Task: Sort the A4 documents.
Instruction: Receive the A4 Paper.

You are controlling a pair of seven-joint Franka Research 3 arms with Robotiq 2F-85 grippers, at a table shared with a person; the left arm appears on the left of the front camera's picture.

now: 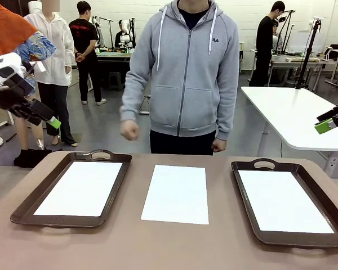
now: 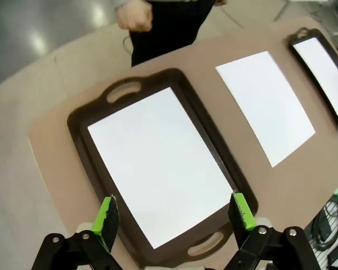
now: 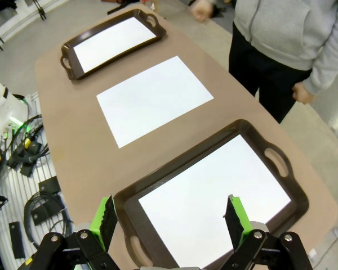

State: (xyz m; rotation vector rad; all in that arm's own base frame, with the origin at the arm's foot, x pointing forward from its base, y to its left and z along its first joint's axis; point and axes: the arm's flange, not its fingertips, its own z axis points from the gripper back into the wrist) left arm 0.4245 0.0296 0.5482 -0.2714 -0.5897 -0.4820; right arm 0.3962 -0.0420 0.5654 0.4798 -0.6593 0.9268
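Note:
A white A4 sheet lies on the bare table between two dark brown trays. Another sheet lies inside the left tray, and one more sheet lies in the right tray. My left gripper hangs open high above the table's left edge; in its wrist view the left gripper looks down on the left tray's sheet. My right gripper is open, raised at the far right. In its own view the right gripper hovers over the right tray's sheet.
A person in a grey hoodie stands at the far edge, both hands closed and off the table. A white table stands behind on the right. Cables and gear lie on the ribbed metal base beside the table.

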